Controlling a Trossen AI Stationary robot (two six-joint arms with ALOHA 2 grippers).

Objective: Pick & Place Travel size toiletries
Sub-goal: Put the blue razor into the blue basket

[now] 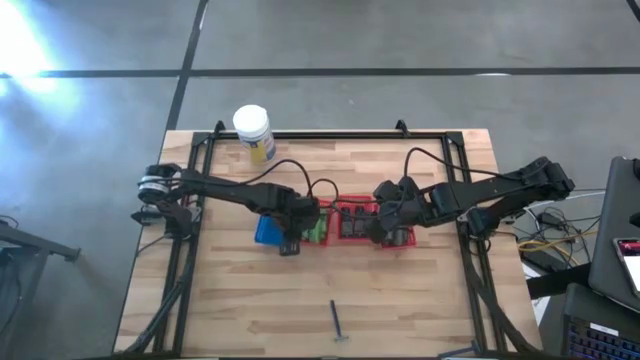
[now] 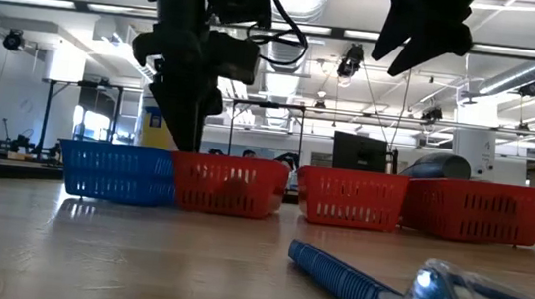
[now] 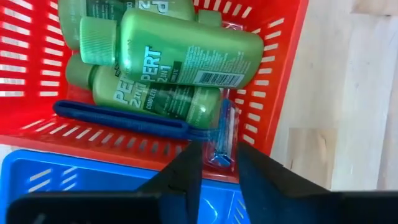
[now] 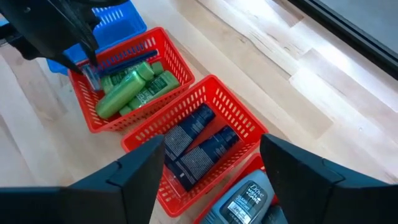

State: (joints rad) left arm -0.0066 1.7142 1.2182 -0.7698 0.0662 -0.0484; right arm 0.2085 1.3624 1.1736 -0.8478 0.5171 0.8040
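The left gripper (image 3: 214, 165) hangs over a red basket (image 3: 283, 56) beside the blue basket (image 1: 267, 231), its fingers pinched on the head of a blue razor (image 3: 124, 116) lying alongside green bottles (image 3: 186, 50). In the next red basket (image 4: 233, 112) lie dark blue tubes (image 4: 198, 146). The right gripper (image 4: 211, 165) hovers above these with fingers spread wide, empty. Another razor (image 1: 338, 321) lies near the table's (image 1: 420, 300) front edge.
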